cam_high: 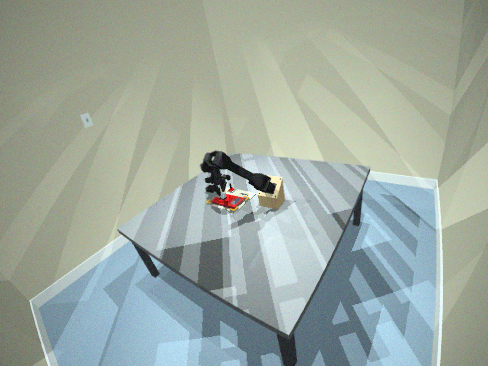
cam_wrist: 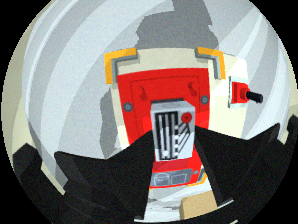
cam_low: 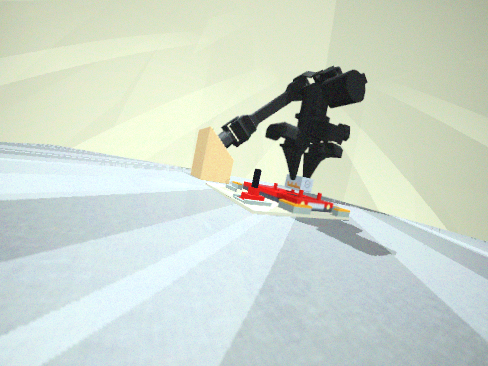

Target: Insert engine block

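Observation:
The light grey engine block [cam_high: 223, 195] [cam_low: 300, 184] [cam_wrist: 172, 134], with dark slots and a red disc on its top, is upright between my fingertips. My gripper [cam_high: 222, 193] [cam_low: 300, 177] [cam_wrist: 172, 132] is shut on it and points down over the car body. The red car body [cam_high: 235, 201] [cam_low: 270, 190] [cam_wrist: 137, 86] lies flat. The block is over its middle. In the wrist view a thin dark edge shows just beyond the block; the block hides most of the opening, and the rib cannot be made out. The block's lower end is hidden, so its depth cannot be told.
The car body lies on a cream base plate [cam_low: 265, 212] [cam_wrist: 160, 57] between yellow-and-grey corner brackets [cam_low: 295, 204] [cam_wrist: 120, 53]. Beside it stands a red piece [cam_low: 252, 193] [cam_wrist: 239, 93] with an upright black stick. A wooden block [cam_high: 272, 200] [cam_low: 212, 160] [cam_wrist: 197, 205] stands at the arm's base.

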